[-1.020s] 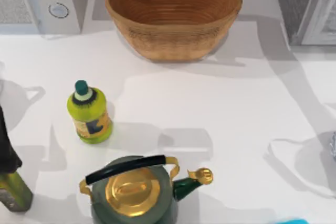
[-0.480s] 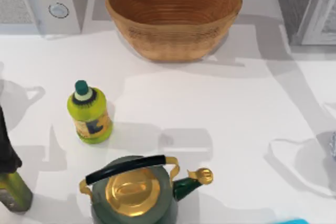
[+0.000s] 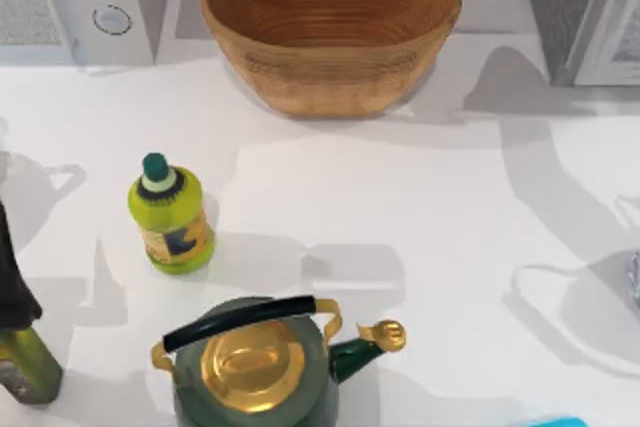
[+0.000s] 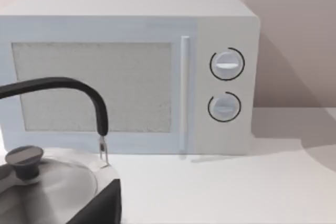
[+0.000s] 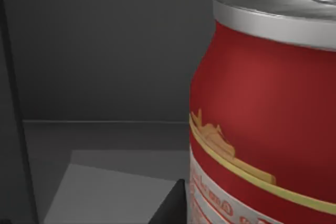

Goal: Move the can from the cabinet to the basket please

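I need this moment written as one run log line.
stage: draw gripped can out of cabinet | can: upright inside, close before right wrist camera | basket: holds nothing | left wrist camera: faces microwave

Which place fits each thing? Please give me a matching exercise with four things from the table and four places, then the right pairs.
Things:
1. basket
2. microwave
3. green kettle
4. yellow-green bottle

Places in the top view:
A. far left corner
B. near edge, middle
C. far edge, middle
D. left of centre, ahead of the kettle

Pairs: 1-C, 2-A, 3-B, 4-D
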Controlling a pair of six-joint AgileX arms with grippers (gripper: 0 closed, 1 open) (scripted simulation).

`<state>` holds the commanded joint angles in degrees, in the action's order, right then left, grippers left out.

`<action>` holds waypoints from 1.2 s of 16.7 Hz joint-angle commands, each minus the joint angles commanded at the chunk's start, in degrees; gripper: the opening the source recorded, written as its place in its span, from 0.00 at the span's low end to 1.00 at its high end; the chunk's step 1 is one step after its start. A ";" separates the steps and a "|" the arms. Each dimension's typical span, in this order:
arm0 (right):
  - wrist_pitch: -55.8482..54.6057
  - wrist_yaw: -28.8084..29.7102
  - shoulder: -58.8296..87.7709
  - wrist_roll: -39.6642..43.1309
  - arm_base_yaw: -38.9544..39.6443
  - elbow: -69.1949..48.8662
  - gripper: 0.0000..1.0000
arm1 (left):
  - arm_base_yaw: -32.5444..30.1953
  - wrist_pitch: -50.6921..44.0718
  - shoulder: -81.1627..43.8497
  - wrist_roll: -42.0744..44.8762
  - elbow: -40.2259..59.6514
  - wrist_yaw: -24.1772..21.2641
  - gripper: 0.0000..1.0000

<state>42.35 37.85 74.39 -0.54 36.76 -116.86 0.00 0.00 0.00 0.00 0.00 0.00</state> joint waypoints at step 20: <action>-20.21 -19.02 -36.59 0.75 -13.33 55.44 0.00 | 0.00 0.00 0.00 0.00 0.00 0.00 1.00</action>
<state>22.14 18.82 37.80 0.22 23.43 -61.42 0.00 0.00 0.00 0.00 0.00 0.00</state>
